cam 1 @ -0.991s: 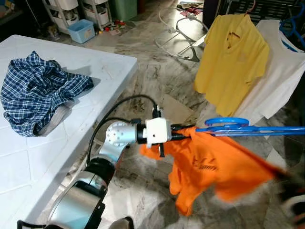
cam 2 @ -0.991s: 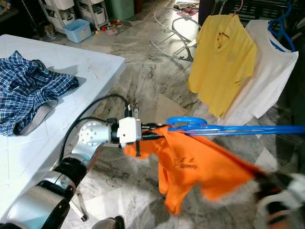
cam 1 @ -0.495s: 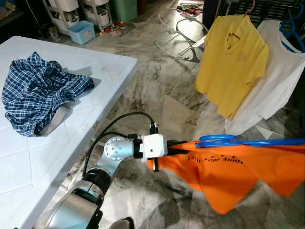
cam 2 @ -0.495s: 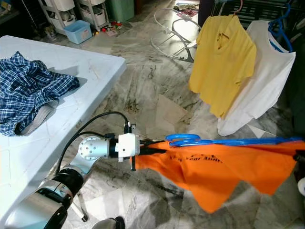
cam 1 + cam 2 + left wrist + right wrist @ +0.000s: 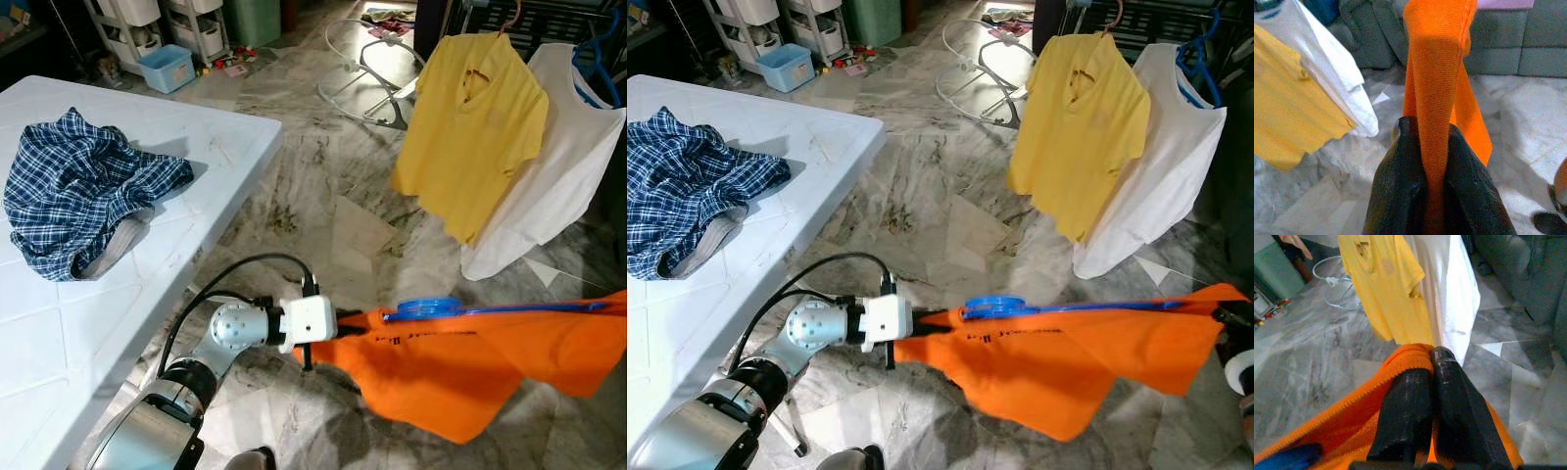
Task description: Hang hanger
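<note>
Blue hanger (image 5: pixel 460 309) threaded inside orange shirt (image 5: pixel 460 367), held level above the marble floor (image 5: pixel 323 186), round hook end lying flat near the left end. Soft knit shirt stretched taut between both arms, lower hem sagging in a loose point. Left gripper (image 5: pixel 1435 147) clamped on one end, black fingers (image 5: pixel 1396 196) pinching a narrow fold of ribbed fabric, seen close in left wrist view. Right gripper (image 5: pixel 1432 367) at the far end, fingers (image 5: pixel 1405 411) pressed together on the orange hem; blue plastic of hanger just visible at the edge of right wrist view. Beyond: yellow shirt (image 5: pixel 1078 117) and white shirt (image 5: pixel 1161 166) hanging side by side, overlapping, white one on a blue hanger. At left, white plastic table (image 5: pixel 98 323) carrying a crumpled blue plaid shirt (image 5: pixel 83 186). White wire frame (image 5: pixel 367 73) lying on floor further back; grey sofa (image 5: pixel 1528 34) shown in left wrist view.
</note>
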Motion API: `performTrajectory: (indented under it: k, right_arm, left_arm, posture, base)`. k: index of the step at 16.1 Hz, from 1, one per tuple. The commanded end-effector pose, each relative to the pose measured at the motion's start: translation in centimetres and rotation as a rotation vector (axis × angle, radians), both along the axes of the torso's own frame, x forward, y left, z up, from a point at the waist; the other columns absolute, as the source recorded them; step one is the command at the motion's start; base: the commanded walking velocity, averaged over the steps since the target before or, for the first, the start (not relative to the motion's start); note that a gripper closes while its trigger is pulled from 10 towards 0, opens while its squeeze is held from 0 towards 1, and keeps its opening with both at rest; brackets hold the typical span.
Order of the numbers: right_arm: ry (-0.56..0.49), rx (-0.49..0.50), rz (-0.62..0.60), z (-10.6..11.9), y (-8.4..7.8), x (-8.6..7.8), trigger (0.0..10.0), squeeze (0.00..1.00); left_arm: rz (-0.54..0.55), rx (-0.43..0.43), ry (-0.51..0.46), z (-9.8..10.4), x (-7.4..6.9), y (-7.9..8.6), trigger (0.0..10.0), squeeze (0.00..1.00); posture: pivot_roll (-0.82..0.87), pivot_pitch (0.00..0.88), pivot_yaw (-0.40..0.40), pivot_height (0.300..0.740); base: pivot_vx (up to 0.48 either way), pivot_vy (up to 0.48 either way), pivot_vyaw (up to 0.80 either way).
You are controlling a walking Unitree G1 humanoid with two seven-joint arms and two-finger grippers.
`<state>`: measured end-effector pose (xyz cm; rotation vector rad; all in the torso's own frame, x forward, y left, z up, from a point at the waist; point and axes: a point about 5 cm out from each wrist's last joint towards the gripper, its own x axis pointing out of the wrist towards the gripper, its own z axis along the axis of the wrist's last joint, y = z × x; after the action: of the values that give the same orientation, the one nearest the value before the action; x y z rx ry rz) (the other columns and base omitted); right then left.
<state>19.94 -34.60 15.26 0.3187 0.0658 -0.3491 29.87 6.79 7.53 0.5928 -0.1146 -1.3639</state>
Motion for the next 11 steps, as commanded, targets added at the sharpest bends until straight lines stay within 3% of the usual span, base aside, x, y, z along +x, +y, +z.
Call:
performTrajectory:
  k: [1, 5, 7, 8, 11]
  right_arm:
    - [-0.056, -0.07, -0.089, 2.5, -1.4, -0.5, 0.0, 0.0]
    - [-0.088, -0.071, 0.033, 3.7, 1.3, 1.3, 0.0, 0.0]
    - [-0.079, -0.064, 0.117, 3.5, 3.4, 2.0, 0.0, 0.0]
    - [-0.063, -0.051, 0.2, 3.1, 5.3, 2.5, 0.0, 0.0]
    - [-0.042, -0.02, 0.304, 2.4, 8.1, 3.0, 0.0, 0.0]
  left_arm:
    - [0.071, 0.091, 0.053, -1.5, -0.1, 2.4, 10.0, 0.0]
    - [0.111, 0.121, 0.067, -2.2, -0.1, 2.0, 10.0, 0.0]
    - [0.123, 0.113, 0.079, -2.6, -0.4, 1.0, 10.0, 0.0]
    - [0.136, 0.095, 0.091, -2.8, -0.5, 0.0, 10.0, 0.0]
    - [0.14, 0.061, 0.101, -2.7, -0.7, -1.8, 10.0, 0.0]
  posture:
    - [-0.06, 0.082, 0.009, 0.74]
    - [-0.07, 0.077, 0.006, 0.74]
    - [-0.08, 0.078, 0.002, 0.74]
    - [-0.08, 0.079, 0.0, 0.74]
    - [-0.09, 0.08, 0.001, 0.74]
  base:
    - [0.0, 0.0, 0.0]
    - [0.0, 0.0, 0.0]
    - [0.0, 0.0, 0.0]
    - [0.0, 0.0, 0.0]
    - [0.0, 0.0, 0.0]
